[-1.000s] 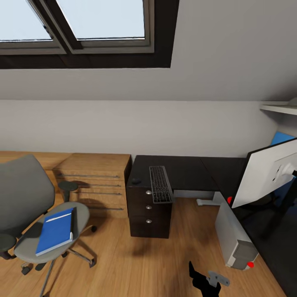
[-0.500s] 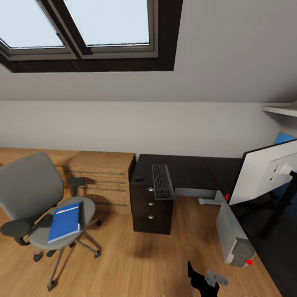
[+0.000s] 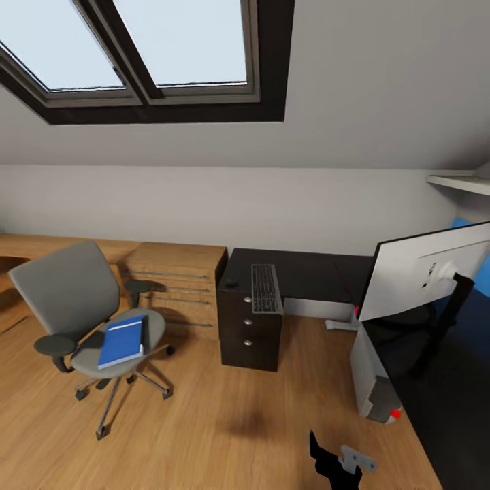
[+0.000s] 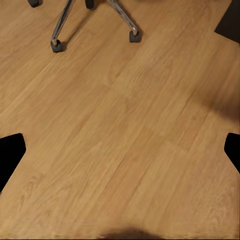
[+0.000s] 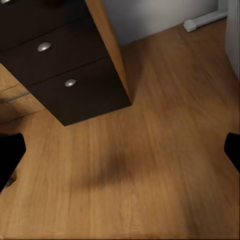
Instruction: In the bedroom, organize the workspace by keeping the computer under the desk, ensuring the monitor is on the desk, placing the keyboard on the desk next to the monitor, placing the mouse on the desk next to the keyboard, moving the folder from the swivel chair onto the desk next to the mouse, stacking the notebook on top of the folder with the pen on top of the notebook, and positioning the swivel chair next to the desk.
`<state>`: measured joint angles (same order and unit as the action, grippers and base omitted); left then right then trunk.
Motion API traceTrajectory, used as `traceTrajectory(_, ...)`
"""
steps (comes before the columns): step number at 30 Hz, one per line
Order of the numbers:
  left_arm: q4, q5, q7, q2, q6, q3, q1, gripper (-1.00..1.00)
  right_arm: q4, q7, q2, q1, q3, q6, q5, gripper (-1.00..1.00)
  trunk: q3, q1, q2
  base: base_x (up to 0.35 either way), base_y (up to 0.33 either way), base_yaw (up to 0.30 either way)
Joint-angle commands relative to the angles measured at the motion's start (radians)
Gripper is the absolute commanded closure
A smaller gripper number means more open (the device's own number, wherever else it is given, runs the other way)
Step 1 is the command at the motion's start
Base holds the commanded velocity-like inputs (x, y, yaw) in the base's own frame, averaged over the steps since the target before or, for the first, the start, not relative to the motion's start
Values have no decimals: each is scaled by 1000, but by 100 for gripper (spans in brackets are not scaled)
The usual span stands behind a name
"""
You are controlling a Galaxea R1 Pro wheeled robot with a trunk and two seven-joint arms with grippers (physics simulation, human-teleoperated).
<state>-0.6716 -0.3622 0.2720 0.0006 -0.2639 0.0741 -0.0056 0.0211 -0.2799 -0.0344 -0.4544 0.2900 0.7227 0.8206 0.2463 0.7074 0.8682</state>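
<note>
Down at the head view's lower edge: right gripper (image 3: pixel 338 465), dark fingers and a grey bracket above bare wood floor (image 3: pixel 224 422), too cropped there to judge. Along the right wrist view, fingertips (image 5: pixel 10 155) at opposite edges — spread wide, nothing between them, floor beneath, drawer unit (image 5: pixel 65 75) ahead. Left gripper (image 4: pixel 120 150) likewise: tips far apart at the frame's edges, holding nothing, over floor with the chair's castors (image 4: pixel 56 46) beyond.

Across the room, on the seat of the grey swivel chair (image 3: pixel 75 299): blue folder (image 3: pixel 122 341), lying flat. Just beside the chair, a light wooden dresser (image 3: pixel 180 286). Next to that, dark desk (image 3: pixel 313 275) with black keyboard (image 3: pixel 265 288) along the top of its drawer section, overhanging the front edge; small dark mouse (image 3: pixel 232 282) near the keyboard. Closer on the right, monitor (image 3: pixel 425 275) seen from behind, cut off by the frame edge. Below it, grey computer (image 3: pixel 371 378) on the floor — partly hidden by the desktop. Notebook and pen: cannot tell.
</note>
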Motion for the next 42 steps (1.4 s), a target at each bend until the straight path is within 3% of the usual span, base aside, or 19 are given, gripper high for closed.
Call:
traceTrajectory(1,0,-8,7,1,-5,6,-1,-100,2,-7,0,-1,5,3,11,-100,-2,-4,-6,-324,-140,4)
traceTrajectory(17,0,-7,6,1,-5,6,-1,-100,3,-7,-2,-1,6,4,10,-100,-52,-66,-118,-314,-132,1)
traceTrajectory(23,-25,-3,5,2,-5,9,-1,-100,2,-7,-15,-1,10,5,7,-100,-71,-89,-160,-28,-15,0)
traceTrajectory(24,-168,-3,7,3,19,11,-1,-100,-15,-9,-26,-1,17,21,5,-100,-74,-93,-167,-1,-1,0)
traceTrajectory(25,-233,-2,7,3,75,12,-1,-100,-53,-9,-28,-1,21,25,5,-100,-77,-96,-174,0,0,0)
traceTrajectory(29,-391,-3,9,3,264,11,0,-100,-188,5,-25,-2,23,23,6,-100,-90,-112,-202,0,0,0)
traceTrajectory(31,-452,-3,14,3,328,11,1,-100,-232,22,-25,-2,23,17,6,-100,-96,-119,-216,0,0,0)
traceTrajectory(32,-541,-5,26,2,415,10,1,-100,-292,70,-23,-3,24,-10,1,-100,-99,-123,-223,0,0,0)
traceTrajectory(33,-570,-6,32,2,441,10,1,-100,-313,89,-21,-3,25,-25,-5,-100,-102,-127,-230,0,0,0)
traceTrajectory(34,-626,-7,43,0,491,10,1,-100,-362,125,-18,-4,29,-65,-30,-100,-105,-131,-237,0,0,0)
traceTrajectory(37,-713,-10,58,-1,558,10,1,-100,-449,178,-13,-4,33,-141,-93,-100,-115,-142,-258,0,0,0)
traceTrajectory(39,-816,-11,71,-4,637,10,2,-100,-581,271,-8,-4,34,-260,-191,-100,-121,-150,-272,0,0,0)
traceTrajectory(42,-869,-12,76,-5,691,11,1,-100,-713,391,3,-4,34,-399,-251,-100,-130,-162,-293,0,0,0)
